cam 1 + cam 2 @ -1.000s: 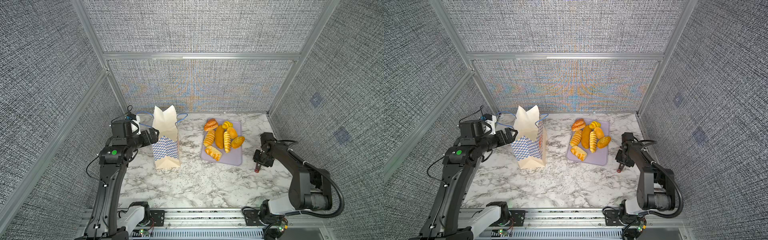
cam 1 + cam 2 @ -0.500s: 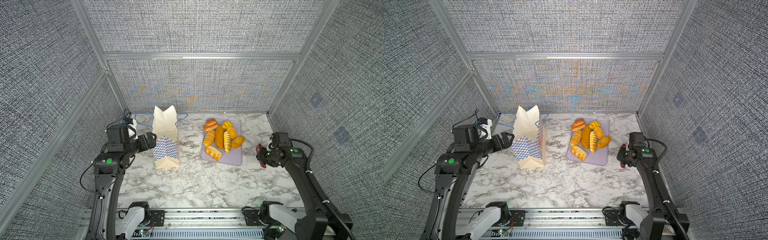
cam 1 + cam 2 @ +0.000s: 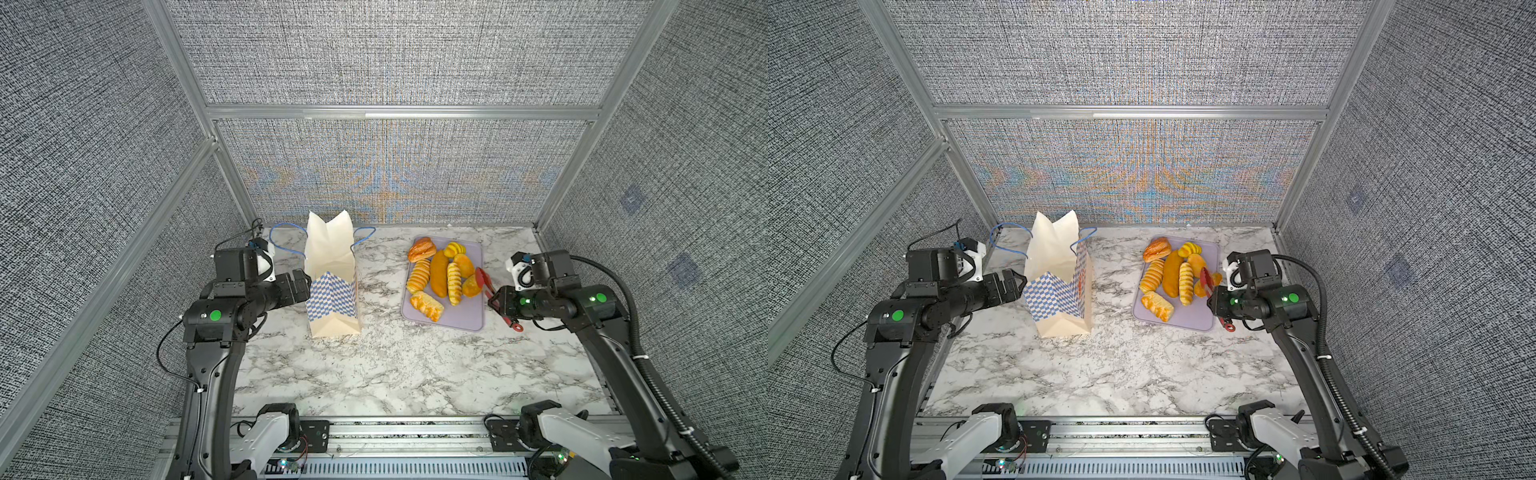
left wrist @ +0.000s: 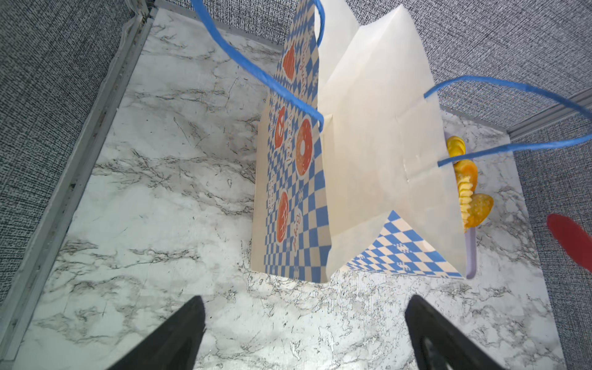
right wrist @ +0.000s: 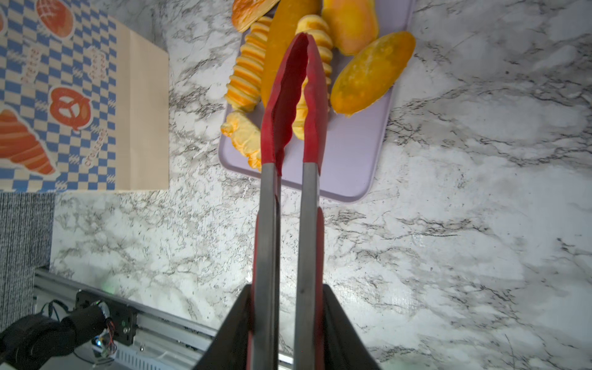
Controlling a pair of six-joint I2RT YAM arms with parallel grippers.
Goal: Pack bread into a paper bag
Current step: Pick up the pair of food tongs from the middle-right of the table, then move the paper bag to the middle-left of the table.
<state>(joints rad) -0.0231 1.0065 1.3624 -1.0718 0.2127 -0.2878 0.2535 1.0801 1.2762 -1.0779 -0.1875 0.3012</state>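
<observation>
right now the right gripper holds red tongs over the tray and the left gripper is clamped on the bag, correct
No: the left wrist view shows the left gripper open, not closed on the paper bag. The rest is right.

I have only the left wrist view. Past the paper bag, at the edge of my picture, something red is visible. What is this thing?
Observer: It is a pair of red tongs. The right end effector is shut on their steel arms.
Operator: Do the tongs hold any bread now?
Observer: No. Their tips are almost together above the lilac tray, and no bread seems gripped between them.
Operator: The tray is mostly hidden for me. How much bread lies there?
Observer: In a top view, eight pieces lie on it.
</observation>
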